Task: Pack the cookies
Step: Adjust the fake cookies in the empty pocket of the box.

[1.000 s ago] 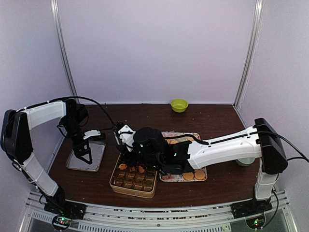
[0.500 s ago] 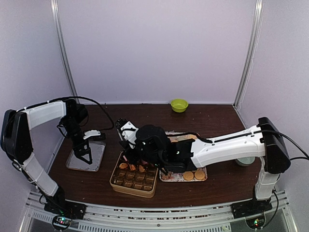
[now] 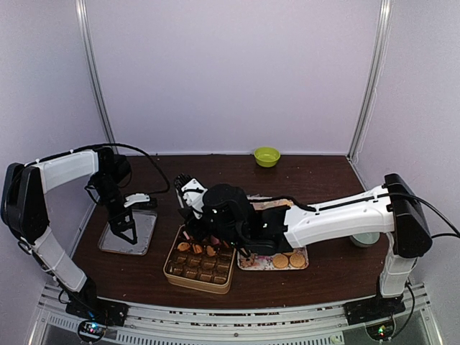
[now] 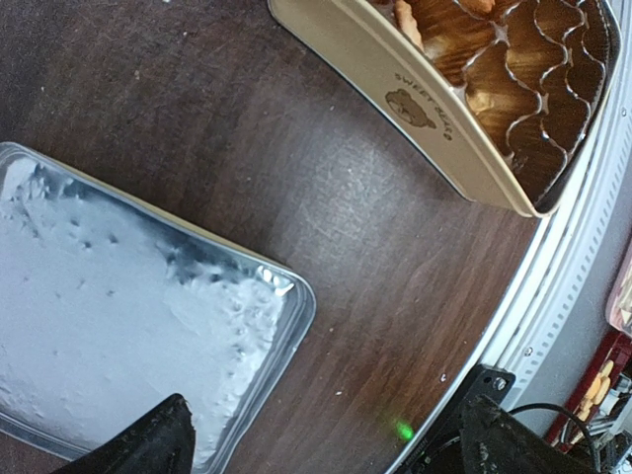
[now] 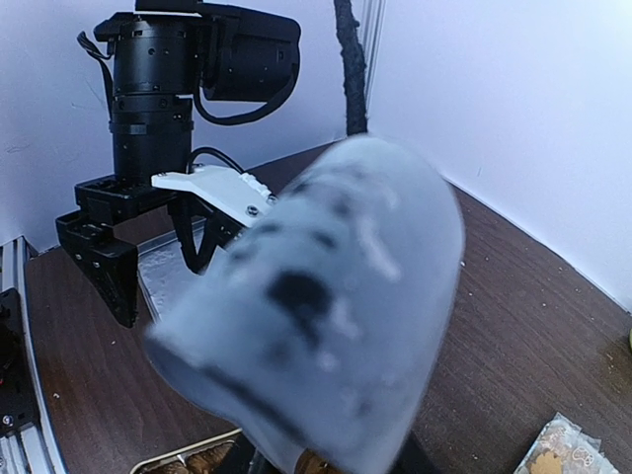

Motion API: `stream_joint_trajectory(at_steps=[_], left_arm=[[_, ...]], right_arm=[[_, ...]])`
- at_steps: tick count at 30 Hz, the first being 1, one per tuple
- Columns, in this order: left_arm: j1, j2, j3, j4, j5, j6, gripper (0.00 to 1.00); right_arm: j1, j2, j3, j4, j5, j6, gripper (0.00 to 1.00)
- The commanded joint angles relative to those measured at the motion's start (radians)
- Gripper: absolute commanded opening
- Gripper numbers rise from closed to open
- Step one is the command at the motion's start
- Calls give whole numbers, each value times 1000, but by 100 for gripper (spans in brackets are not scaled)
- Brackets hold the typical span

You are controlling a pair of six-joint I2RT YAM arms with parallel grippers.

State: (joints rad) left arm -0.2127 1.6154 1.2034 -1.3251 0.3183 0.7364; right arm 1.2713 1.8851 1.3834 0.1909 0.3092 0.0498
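Inspection from overhead: the right gripper (image 3: 190,215) hangs over the far left corner of the tin (image 3: 200,277), and its own wrist hides the jaws, so I cannot tell how they stand. Some cookies (image 3: 198,249) lie in the tin's far row. The near paper cups (image 3: 201,273) look unfilled. More cookies sit on the printed tray (image 3: 248,264) just right of the tin. The left gripper (image 3: 123,233) hovers above the foil tray (image 3: 147,241), well apart from the work.

Left wrist view: both fingertips (image 4: 148,444) show at the bottom edge, spread wide with nothing between them. The tin's cream wall crosses the top, with a few cookies visible inside.

Right wrist view: a blurred pale shape (image 5: 316,306) covers the middle of the frame and blocks any sight of the jaws or a held cookie.

Assessment: I judge the step to be seating a cookie in a cup. I would confirm the release overhead, lift straight up to spare the thin cups, then fill the near rows. The left arm should keep out of the way.
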Motion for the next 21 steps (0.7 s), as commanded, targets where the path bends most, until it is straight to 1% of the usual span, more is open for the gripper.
stream_joint_trajectory(at_steps=[1,11,21], left_arm=[[6,-12,-13,8,15,18,97],[6,-13,-23,12,10,20,97],[7,-20,-30,14,10,13,97]], right_arm=[[-2,12,37,33,-6,18,29],[-2,39,49,30,-3,23,28],[8,-4,-32,74,-23,38,27]])
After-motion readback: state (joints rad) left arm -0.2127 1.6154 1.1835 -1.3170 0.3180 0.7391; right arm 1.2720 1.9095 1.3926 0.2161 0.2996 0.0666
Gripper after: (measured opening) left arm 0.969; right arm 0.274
